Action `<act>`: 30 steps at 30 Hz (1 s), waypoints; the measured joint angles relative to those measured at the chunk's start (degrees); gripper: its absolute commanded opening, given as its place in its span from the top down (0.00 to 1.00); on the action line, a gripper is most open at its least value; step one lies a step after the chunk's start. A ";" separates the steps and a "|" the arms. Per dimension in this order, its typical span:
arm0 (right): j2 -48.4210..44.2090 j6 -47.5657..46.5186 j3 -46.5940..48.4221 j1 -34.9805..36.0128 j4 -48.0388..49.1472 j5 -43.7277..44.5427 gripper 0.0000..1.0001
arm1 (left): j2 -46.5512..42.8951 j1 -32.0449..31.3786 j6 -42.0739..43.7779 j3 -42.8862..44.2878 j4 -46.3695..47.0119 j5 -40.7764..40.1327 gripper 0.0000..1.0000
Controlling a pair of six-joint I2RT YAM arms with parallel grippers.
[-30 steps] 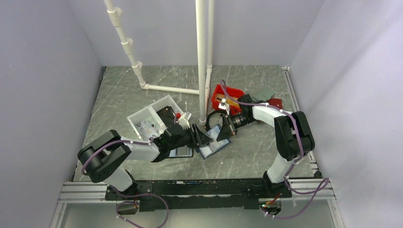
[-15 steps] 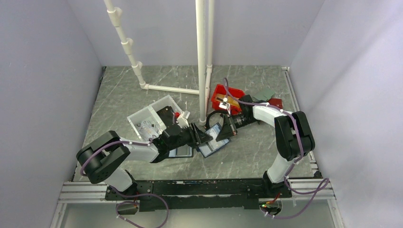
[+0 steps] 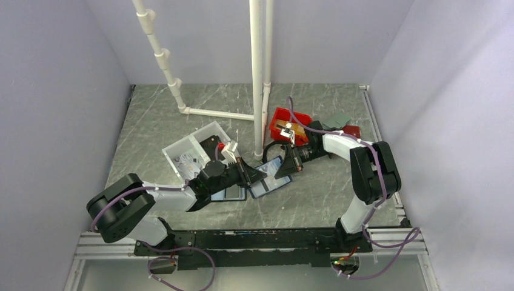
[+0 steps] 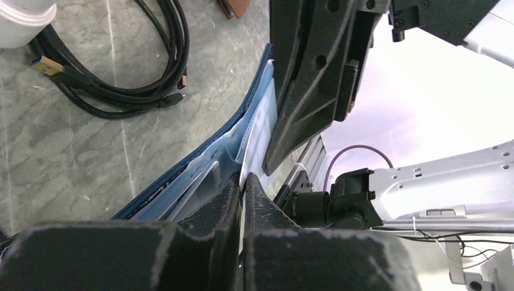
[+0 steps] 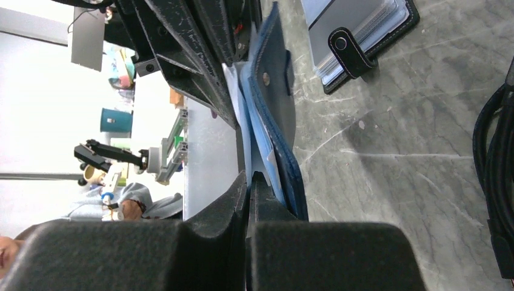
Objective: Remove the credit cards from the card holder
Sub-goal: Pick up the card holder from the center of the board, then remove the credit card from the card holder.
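Both left fingers (image 4: 209,227) and right fingers (image 5: 212,227) tight on card holder (image 5: 276,97)

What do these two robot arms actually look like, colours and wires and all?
The left arm and right arm are white tube-like segments linked by chunky black rounded joints. A thin purple cable runs along each. The left claw and right claw are matte black two-fingered plastic, scuffed with pale scratches.

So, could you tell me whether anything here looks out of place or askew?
Only the card holder: it is held up roughly flat between the left hand and right hand instead of lying on the table, its pale inner leaves splayed apart. Nothing looks spilled or damaged.
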 measured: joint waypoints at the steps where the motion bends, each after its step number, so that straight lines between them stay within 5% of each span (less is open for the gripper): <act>1: 0.13 0.22 0.00 -0.04 0.13 -0.15 1.00 | -0.20 0.00 0.11 0.00 0.02 0.02 1.00; 6: 0.96 1.40 0.00 -0.20 0.28 -0.59 0.91 | -0.72 0.00 1.31 -0.09 0.11 0.85 1.00; 15: 1.40 1.46 0.00 -0.22 0.22 -1.25 0.91 | -3.02 1.68 2.86 -0.07 -2.54 4.48 1.00; 19: 2.12 0.81 0.07 -0.37 0.04 -1.07 1.00 | -4.31 3.23 3.04 -0.63 -4.31 6.91 1.00; 30: 3.04 -2.45 0.70 -0.22 -2.78 -1.20 1.00 | -5.62 5.07 4.15 -1.49 -5.66 10.80 1.00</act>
